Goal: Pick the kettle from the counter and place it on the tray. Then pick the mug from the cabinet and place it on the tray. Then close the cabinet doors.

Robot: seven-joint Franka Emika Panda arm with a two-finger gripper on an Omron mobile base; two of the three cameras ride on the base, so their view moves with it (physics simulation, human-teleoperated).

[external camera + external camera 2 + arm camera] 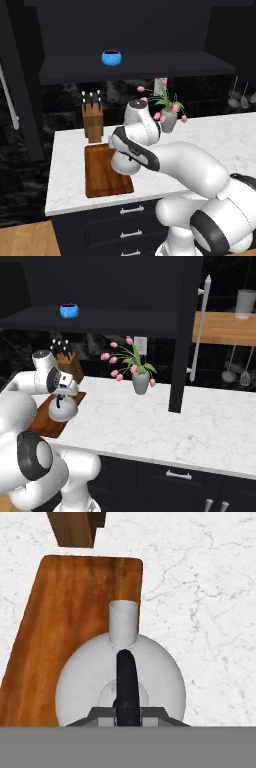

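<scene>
Tool [127, 714] grips domed grey kettle [150, 667] over rimmed wooden tray [70, 612].

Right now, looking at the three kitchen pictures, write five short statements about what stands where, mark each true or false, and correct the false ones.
1. The mug stands on the shelf inside the open cabinet. True.
2. The kettle sits out on the bare counter, well away from the tray. False: it is over the tray, at the tray's edge nearest the flower vase.
3. The gripper is at the kettle's black handle. True.
4. The knife block stands on the tray. False: it stands on the counter just behind the tray.
5. The flower vase holds yellow flowers. False: the flowers are pink.
</scene>
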